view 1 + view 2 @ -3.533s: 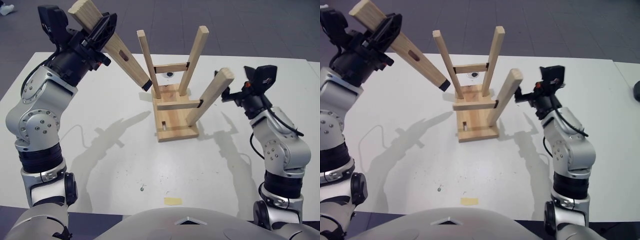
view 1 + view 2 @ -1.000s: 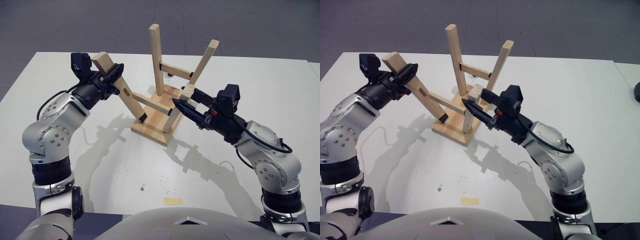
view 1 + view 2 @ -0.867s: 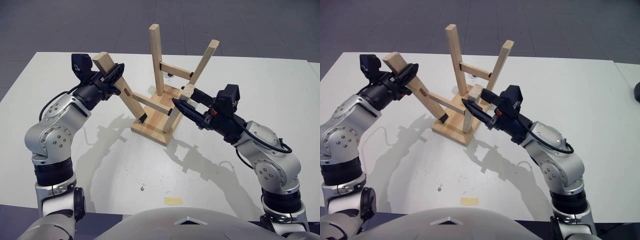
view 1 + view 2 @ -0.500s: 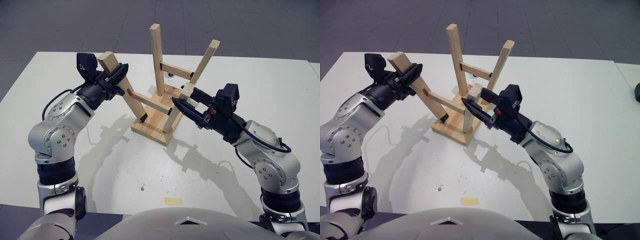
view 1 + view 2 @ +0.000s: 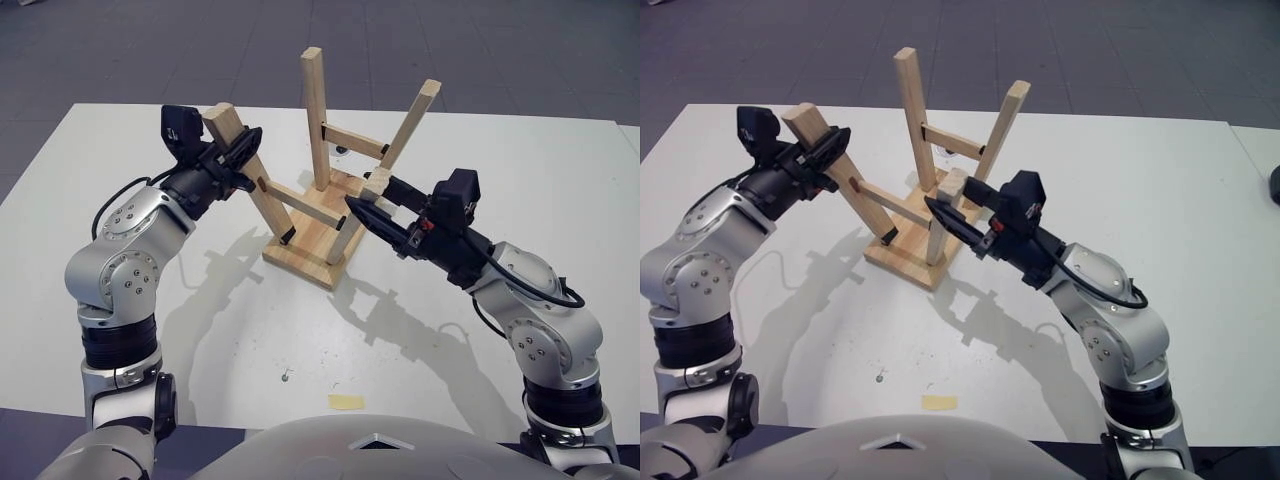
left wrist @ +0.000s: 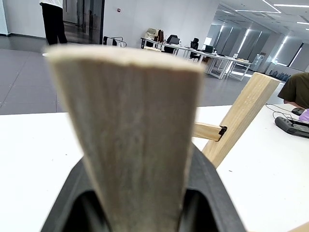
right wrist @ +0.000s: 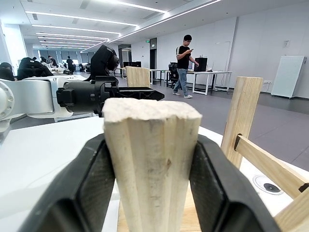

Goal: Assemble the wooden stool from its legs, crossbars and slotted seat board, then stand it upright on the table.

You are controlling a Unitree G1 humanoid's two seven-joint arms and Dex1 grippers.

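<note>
The wooden stool lies upside down, its slotted seat board [image 5: 296,258] flat on the white table [image 5: 520,160] and its legs pointing up. My left gripper [image 5: 234,157] is shut on the top of the left leg [image 5: 262,198], which leans outward; its wood fills the left wrist view [image 6: 130,135]. My right gripper [image 5: 368,196] is shut on the top of the near right leg [image 5: 345,238], seen end-on between the pads [image 7: 152,159]. A crossbar [image 5: 305,205] joins these two legs. The two far legs [image 5: 316,120] [image 5: 408,125] are tied by another crossbar [image 5: 352,142].
A scrap of yellow tape [image 5: 346,402] lies near the table's front edge, with a small dark mark [image 5: 285,377] to its left. A round cable port [image 7: 264,183] sits in the table behind the stool. Open table surface lies on both sides.
My left gripper has swung the left leg inward, so it stands steeper and closer to the seat board. The right arm and its leg have kept still over the last second.
</note>
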